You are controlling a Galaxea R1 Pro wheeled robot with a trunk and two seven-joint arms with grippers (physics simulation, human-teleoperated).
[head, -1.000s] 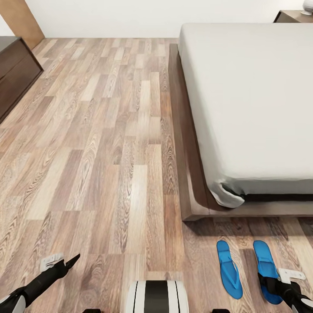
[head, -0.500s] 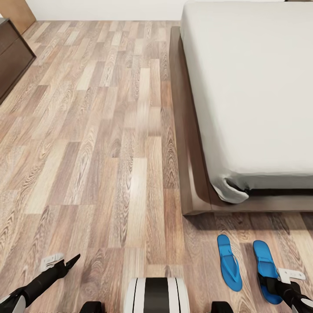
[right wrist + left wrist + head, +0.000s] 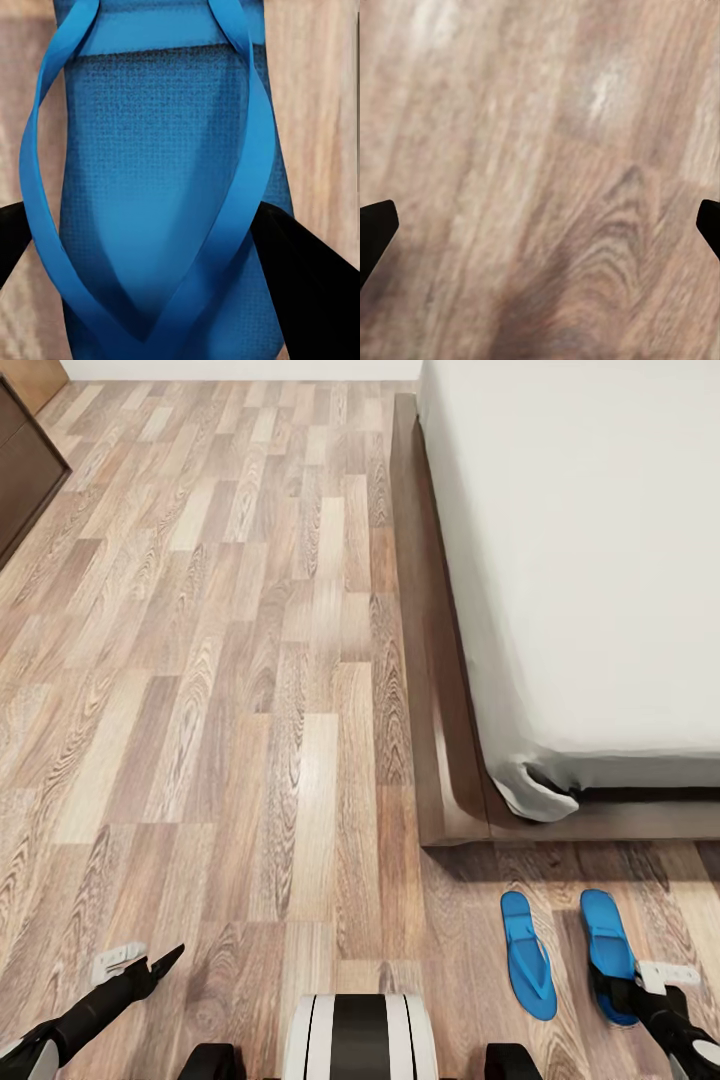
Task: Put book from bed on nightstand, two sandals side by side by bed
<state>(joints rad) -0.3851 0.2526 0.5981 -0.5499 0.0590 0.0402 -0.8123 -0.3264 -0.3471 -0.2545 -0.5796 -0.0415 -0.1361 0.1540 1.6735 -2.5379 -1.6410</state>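
Two blue sandals lie side by side on the wood floor just off the foot corner of the bed point(image 3: 445, 760). My right gripper point(image 3: 618, 998) is over the toe end of the right sandal point(image 3: 606, 932). In the right wrist view that sandal point(image 3: 161, 187) lies between the black fingers point(image 3: 307, 277), which stand at the two sides of its strap. The left sandal point(image 3: 528, 957) lies free a hand's width away. At the lower left my left gripper point(image 3: 165, 963) hangs open over bare planks, its fingertips point(image 3: 375, 229) far apart. The book and the nightstand are out of view.
The grey mattress point(image 3: 600, 560) and its dark frame take up the right side. A dark brown cabinet point(image 3: 25, 470) stands at the upper left. Open plank floor point(image 3: 250, 660) runs between them. My white base point(image 3: 362, 1035) is at the bottom edge.
The camera has tilted down, so the nightstand has left the picture. The right gripper stays on the right sandal. That sandal has moved toward the bed; the left one lies as before.
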